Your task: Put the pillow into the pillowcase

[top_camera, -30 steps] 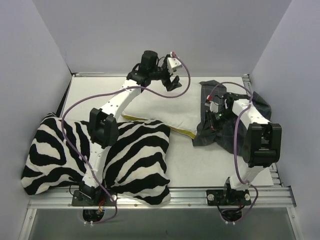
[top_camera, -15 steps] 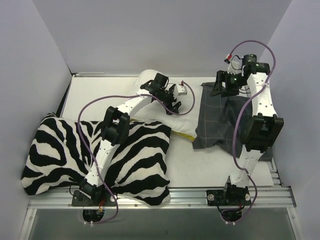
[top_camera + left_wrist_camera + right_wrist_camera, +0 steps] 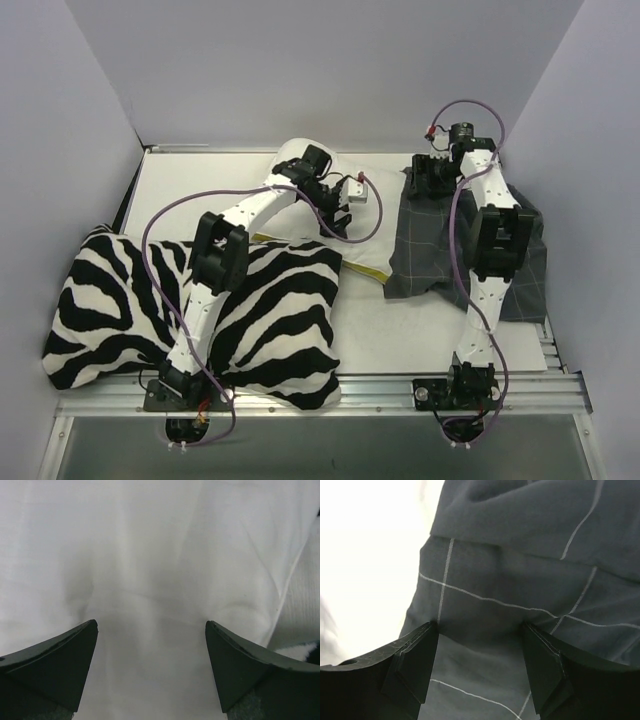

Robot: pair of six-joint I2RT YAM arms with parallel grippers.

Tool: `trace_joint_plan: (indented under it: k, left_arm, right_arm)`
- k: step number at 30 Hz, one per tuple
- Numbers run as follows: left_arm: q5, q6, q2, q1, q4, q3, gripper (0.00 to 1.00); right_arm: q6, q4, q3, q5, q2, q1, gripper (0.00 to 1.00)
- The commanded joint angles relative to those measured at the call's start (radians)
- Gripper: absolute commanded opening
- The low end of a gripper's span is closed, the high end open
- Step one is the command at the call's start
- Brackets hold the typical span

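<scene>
- Left gripper (image 3: 150, 625): jaws wide, poised over the pillow (image 3: 368, 248).
- Right gripper (image 3: 480, 627): jaws apart above the pillowcase (image 3: 425, 255).
- Pillowcase lies flat on the counter (image 3: 400, 330), beside the pillow.

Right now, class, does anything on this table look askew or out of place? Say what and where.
The pillowcase lies rumpled and crooked at the right. The zebra cushion crowds the near edge of the pillow.
</scene>
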Motion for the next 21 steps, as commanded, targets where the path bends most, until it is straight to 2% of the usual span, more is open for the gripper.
trace_joint_plan:
  k: [1, 5, 7, 11, 15, 18, 19, 21]
  left_arm:
    - [-0.019, 0.265, -0.098, -0.022, -0.219, 0.017, 0.97]
    - [-0.048, 0.369, -0.095, -0.010, -0.367, 0.023, 0.97]
    - [-0.067, 0.416, -0.083, -0.010, -0.442, 0.041, 0.97]
    - [-0.132, 0.386, -0.053, -0.036, -0.442, 0.061, 0.97]
    - [-0.196, 0.395, 0.029, -0.064, -0.427, 0.104, 0.95]
    - [-0.147, 0.335, 0.098, -0.082, -0.382, 0.188, 0.79]
    - [-0.124, 0.294, 0.127, -0.088, -0.361, 0.210, 0.65]
    - [-0.070, 0.234, 0.139, -0.099, -0.246, 0.224, 0.54]
  right_arm:
    - [-0.013, -0.016, -0.159, -0.059, -0.204, 0.014, 0.67]
    - [-0.034, -0.013, -0.346, -0.030, -0.395, 0.037, 0.70]
    - [-0.036, -0.015, -0.444, 0.022, -0.491, 0.086, 0.71]
    - [-0.021, -0.015, -0.586, 0.037, -0.603, 0.175, 0.72]
    - [0.022, -0.036, -0.681, 0.017, -0.617, 0.190, 0.67]
    - [0.039, -0.052, -0.735, 0.005, -0.616, 0.172, 0.64]
    - [0.043, -0.050, -0.744, 0.001, -0.613, 0.157, 0.63]
    - [0.040, -0.049, -0.752, 0.001, -0.579, 0.129, 0.59]
